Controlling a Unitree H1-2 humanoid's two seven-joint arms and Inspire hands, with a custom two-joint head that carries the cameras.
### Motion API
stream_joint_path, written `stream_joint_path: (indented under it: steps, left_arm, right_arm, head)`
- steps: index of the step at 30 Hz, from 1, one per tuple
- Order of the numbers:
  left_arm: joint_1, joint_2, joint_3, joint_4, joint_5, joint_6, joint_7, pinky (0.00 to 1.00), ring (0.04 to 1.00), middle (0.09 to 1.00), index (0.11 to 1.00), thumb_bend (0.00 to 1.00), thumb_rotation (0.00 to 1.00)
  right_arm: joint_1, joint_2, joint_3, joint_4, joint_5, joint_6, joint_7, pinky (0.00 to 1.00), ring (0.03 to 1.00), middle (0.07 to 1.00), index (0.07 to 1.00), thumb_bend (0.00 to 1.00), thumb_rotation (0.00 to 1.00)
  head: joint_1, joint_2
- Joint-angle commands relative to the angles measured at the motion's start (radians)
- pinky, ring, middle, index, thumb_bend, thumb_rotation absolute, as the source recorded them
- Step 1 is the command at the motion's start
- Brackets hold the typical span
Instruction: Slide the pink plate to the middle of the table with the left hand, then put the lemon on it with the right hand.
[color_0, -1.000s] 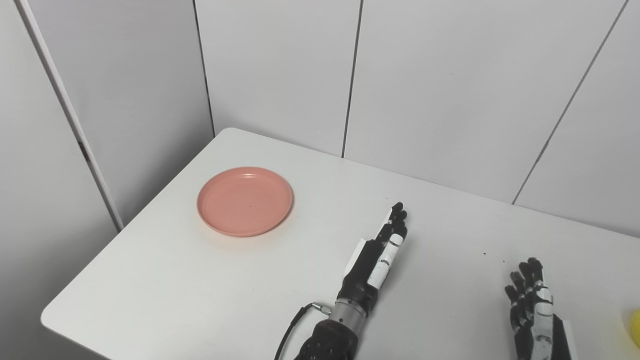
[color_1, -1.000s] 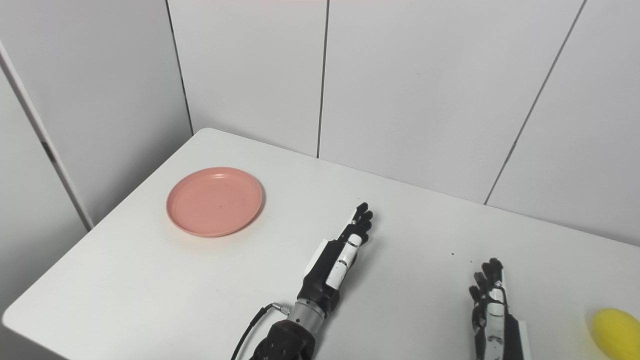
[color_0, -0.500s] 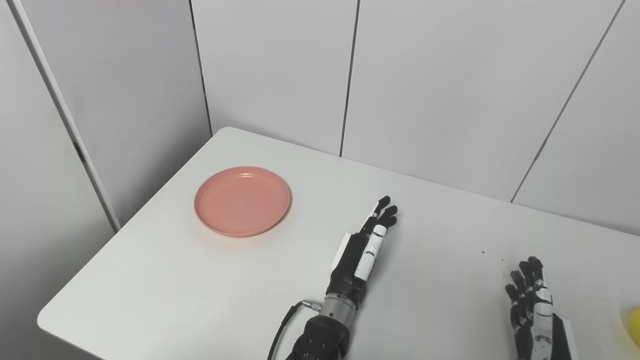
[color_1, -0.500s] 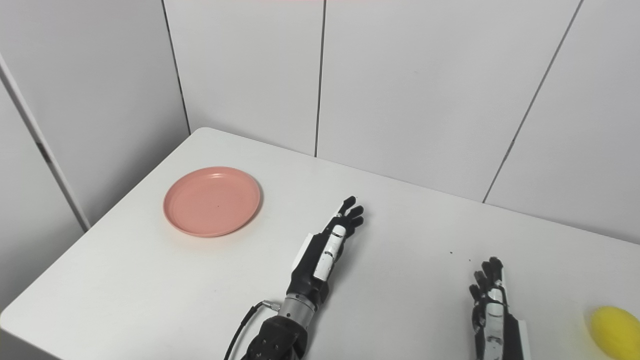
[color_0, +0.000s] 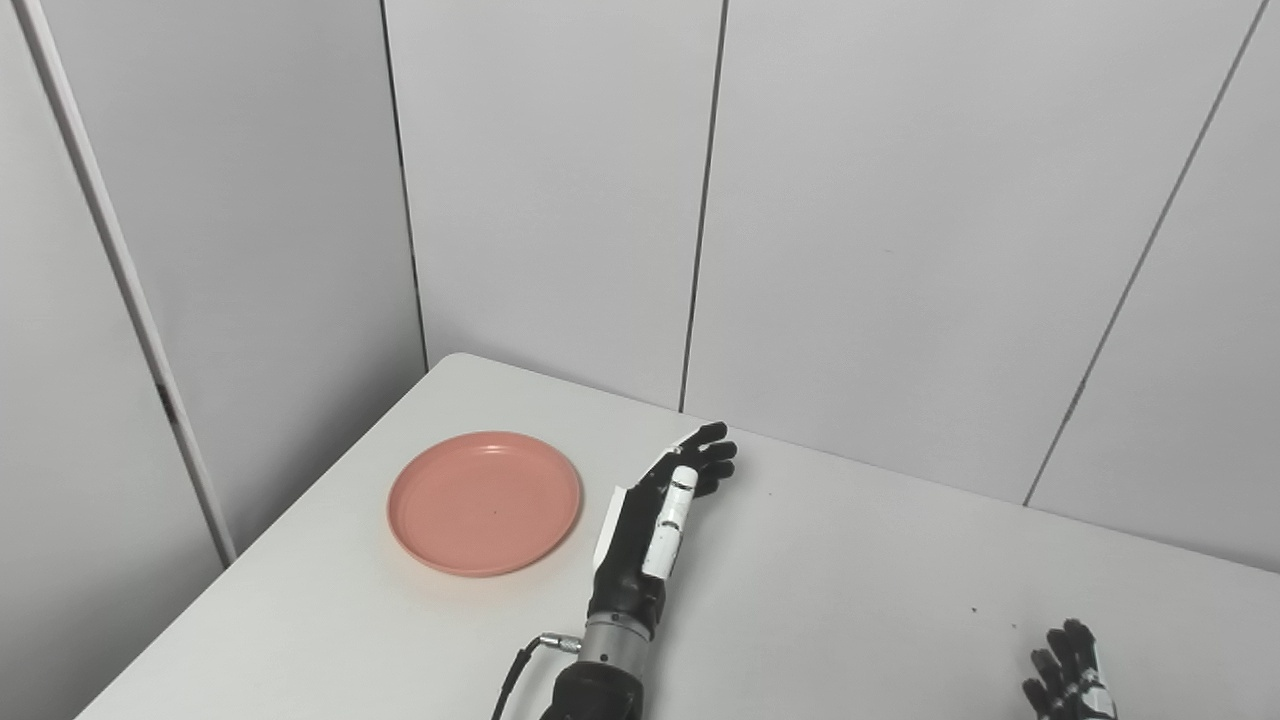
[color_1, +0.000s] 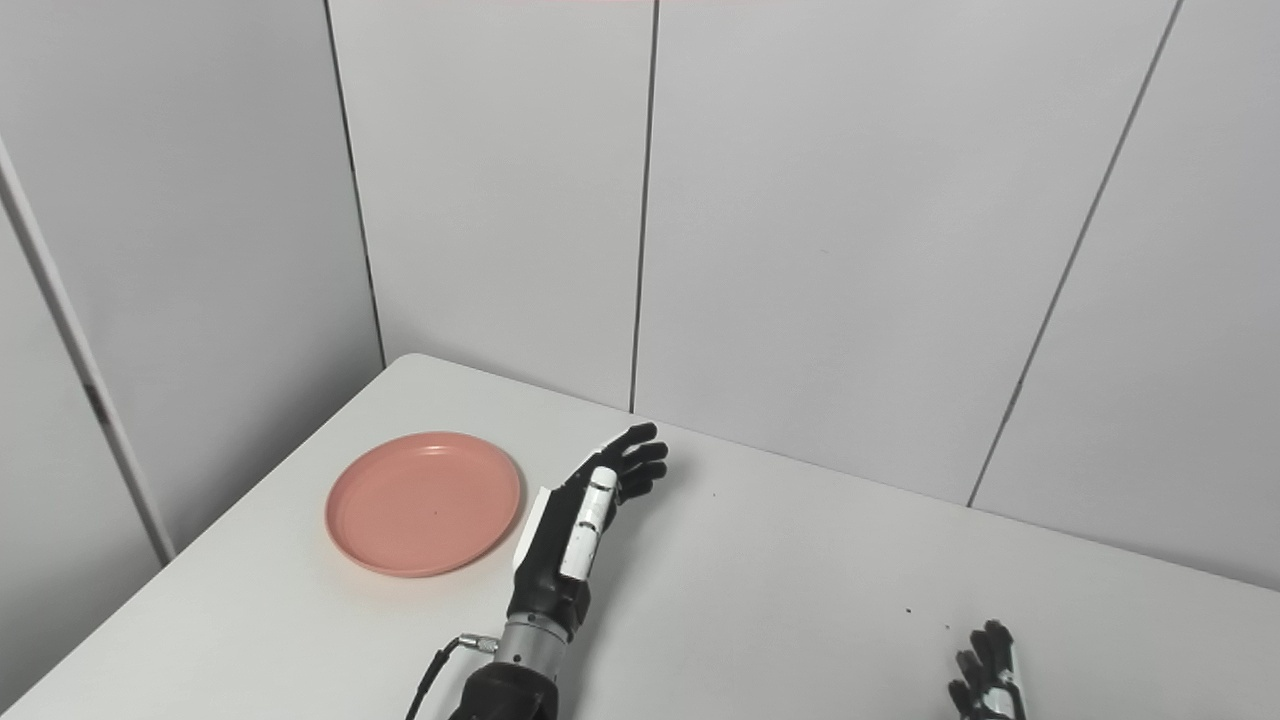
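- Reaching toward the pink plate (color_0: 485, 502), the left hand (color_0: 655, 520) hangs just to the plate's right, apparently not touching it; its fingers (color_0: 712, 462) are partly curled, slightly fanned and empty.
- Judging by the layout, the slide has not begun: the plate lies flat on the table (color_0: 850, 580), close to the table's left edge and its far-left corner, well off centre.
- Being round, the plate has no long axis and points no particular way; its rimmed hollow faces up and holds nothing.
- The hand's long axis runs away from the robot and tilts slightly rightward, back of the hand turned toward the plate.
- Well right of the plate, at the bottom border, only the fingertips of the right hand (color_1: 985, 680) show; they look a little apart, and that hand is open.
- No lemon shows in either view, so its whereabouts and orientation cannot be told.
- Both steps remain: moving the plate toward mid-table, then placing the lemon.
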Motion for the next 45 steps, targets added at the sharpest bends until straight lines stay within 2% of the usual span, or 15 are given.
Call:
stream_joint_path:
  steps: [1, 6, 11, 15, 21, 26, 30, 39, 43, 45]
  left_arm:
    - [-0.053, 0.020, 0.012, -0.046, 0.025, 0.007, 0.015, 0.74, 0.733, 0.746, 0.729, 0.55, 1.00]
    - [-0.086, 0.070, 0.050, -0.084, 0.030, 0.059, 0.009, 0.72, 0.717, 0.730, 0.713, 0.60, 1.00]
    - [-0.105, 0.117, 0.089, -0.090, 0.027, 0.085, 0.012, 0.76, 0.712, 0.725, 0.713, 0.61, 1.00]
    - [-0.122, 0.159, 0.149, -0.059, -0.011, 0.056, 0.019, 0.70, 0.701, 0.713, 0.702, 0.58, 1.00]
    - [-0.133, 0.216, 0.217, -0.035, -0.029, 0.072, 0.034, 0.70, 0.701, 0.706, 0.697, 0.60, 1.00]
    - [-0.129, 0.263, 0.260, -0.025, -0.038, 0.035, 0.056, 0.67, 0.688, 0.698, 0.685, 0.57, 1.00]
    - [-0.124, 0.287, 0.296, -0.024, -0.050, 0.026, 0.065, 0.64, 0.681, 0.703, 0.686, 0.58, 1.00]
    - [-0.101, 0.340, 0.336, -0.007, -0.027, 0.049, 0.089, 0.69, 0.704, 0.714, 0.717, 0.58, 1.00]
    - [-0.093, 0.360, 0.347, 0.014, -0.029, 0.045, 0.099, 0.69, 0.693, 0.699, 0.692, 0.63, 1.00]
    - [-0.092, 0.365, 0.353, 0.028, -0.036, 0.043, 0.103, 0.68, 0.688, 0.698, 0.688, 0.60, 1.00]
  right_arm:
    - [0.016, 0.003, 0.001, -0.003, 0.010, -0.039, 0.012, 1.00, 1.000, 1.000, 1.000, 0.59, 1.00]
    - [0.017, 0.008, 0.005, -0.003, 0.006, -0.036, 0.008, 1.00, 1.000, 1.000, 1.000, 0.59, 1.00]
    - [0.015, 0.010, 0.005, 0.001, 0.004, -0.045, 0.007, 1.00, 1.000, 1.000, 1.000, 0.56, 1.00]
    - [0.017, 0.011, 0.003, -0.003, 0.008, -0.035, 0.007, 1.00, 1.000, 1.000, 1.000, 0.55, 1.00]
    - [0.018, 0.009, 0.003, -0.007, 0.007, -0.031, 0.008, 1.00, 1.000, 1.000, 1.000, 0.55, 1.00]
    - [0.018, 0.010, 0.004, -0.010, 0.009, -0.026, 0.009, 1.00, 1.000, 1.000, 1.000, 0.54, 1.00]
    - [0.020, 0.010, 0.004, -0.010, 0.006, -0.026, 0.007, 1.00, 1.000, 1.000, 1.000, 0.54, 1.00]
    - [0.023, 0.008, 0.003, -0.017, 0.009, -0.022, 0.008, 1.00, 1.000, 1.000, 1.000, 0.54, 1.00]
    - [0.024, 0.006, 0.004, -0.018, 0.010, -0.022, 0.010, 1.00, 1.000, 1.000, 1.000, 0.53, 1.00]
    - [0.023, 0.004, 0.005, -0.020, 0.011, -0.020, 0.013, 1.00, 1.000, 1.000, 1.000, 0.54, 1.00]
  head:
    - [0.000, 0.005]
    - [-0.002, 0.003]
    - [-0.005, 0.003]
    - [-0.003, 0.006]
    - [0.000, 0.010]
    - [0.006, 0.011]
    - [0.010, 0.013]
    - [0.022, 0.018]
    - [0.024, 0.019]
    - [0.029, 0.019]
